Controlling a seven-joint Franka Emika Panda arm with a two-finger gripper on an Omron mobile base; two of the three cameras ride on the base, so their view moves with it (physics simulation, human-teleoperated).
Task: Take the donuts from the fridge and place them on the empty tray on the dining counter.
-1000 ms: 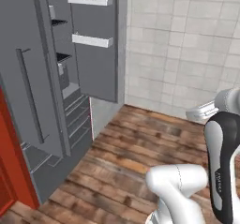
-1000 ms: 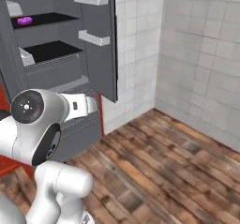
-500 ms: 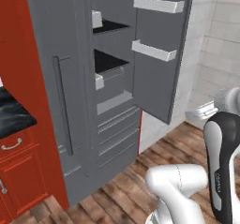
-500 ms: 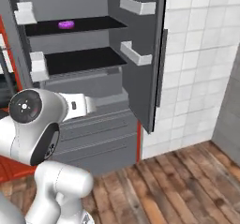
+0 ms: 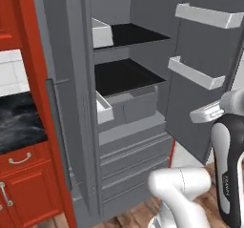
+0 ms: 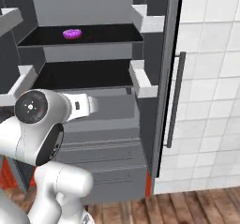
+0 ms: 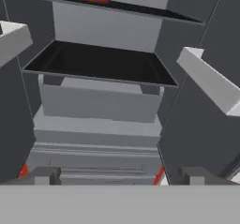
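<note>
Fridge (image 6: pixel 93 138) stands open ahead of the arm, doors swung out to both sides. Two inner shelves, one above the other; donut (image 6: pixel 72 33) sits on the upper shelf (image 6: pixel 93 34), left of centre. Lower shelf (image 7: pixel 101 63) directly beneath, drawers (image 5: pixel 133 160) below that. Door bins (image 5: pixel 198 74) stacked on the right door, more on the left door. Cabinets (image 5: pixel 19 184) and counter strip (image 5: pixel 19 122) left of the fridge, tiled wall (image 6: pixel 211 87) right of it.
</note>
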